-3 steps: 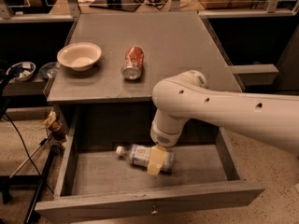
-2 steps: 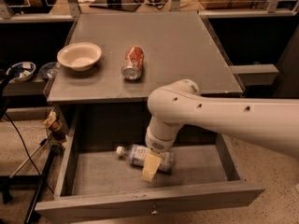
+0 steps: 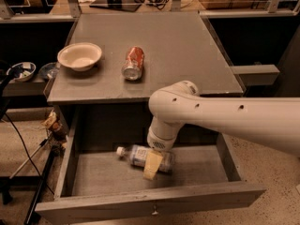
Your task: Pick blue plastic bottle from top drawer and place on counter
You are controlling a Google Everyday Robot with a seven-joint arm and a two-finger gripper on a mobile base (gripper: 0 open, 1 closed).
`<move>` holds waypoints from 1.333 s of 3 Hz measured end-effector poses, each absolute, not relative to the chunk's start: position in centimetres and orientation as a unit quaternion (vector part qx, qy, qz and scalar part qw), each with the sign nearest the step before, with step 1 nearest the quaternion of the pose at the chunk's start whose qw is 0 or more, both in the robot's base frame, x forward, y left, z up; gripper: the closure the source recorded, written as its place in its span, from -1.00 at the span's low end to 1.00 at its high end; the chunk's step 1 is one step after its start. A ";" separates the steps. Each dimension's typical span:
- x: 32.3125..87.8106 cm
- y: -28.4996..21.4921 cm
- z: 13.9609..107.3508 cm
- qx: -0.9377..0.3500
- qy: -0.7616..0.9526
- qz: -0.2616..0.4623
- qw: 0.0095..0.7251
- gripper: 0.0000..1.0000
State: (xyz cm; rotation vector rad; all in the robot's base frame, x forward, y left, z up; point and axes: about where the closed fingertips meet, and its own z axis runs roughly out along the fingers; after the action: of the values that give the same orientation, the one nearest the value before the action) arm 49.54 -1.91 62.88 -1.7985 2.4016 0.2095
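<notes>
The blue plastic bottle point(image 3: 135, 154) lies on its side in the open top drawer point(image 3: 140, 204), with its white cap pointing left. My gripper point(image 3: 153, 165) hangs from the white arm, reaches down into the drawer and sits right at the bottle's middle, covering part of its right half. The counter point(image 3: 187, 55) is the grey cabinet top behind and above the drawer.
A red-orange soda can point(image 3: 133, 63) lies on its side on the counter's left half, with a cream bowl point(image 3: 79, 56) to its left. A side shelf with dishes point(image 3: 22, 71) stands at the left. Cables and a stand point(image 3: 33, 172) are on the floor at the left.
My gripper has moved a little left and down, onto the middle of the bottle. The bottle, the can and the bowl have not moved.
</notes>
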 end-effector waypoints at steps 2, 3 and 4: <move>49.2 -1.7 61.8 -0.599 0.795 0.077 0.057 -1.00; 49.2 -1.7 61.8 -0.599 0.795 0.077 0.057 -0.47; 49.2 -1.7 61.8 -0.599 0.795 0.077 0.057 0.00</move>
State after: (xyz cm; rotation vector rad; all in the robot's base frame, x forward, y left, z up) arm 49.15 -1.75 61.81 -1.8175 2.4094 0.2326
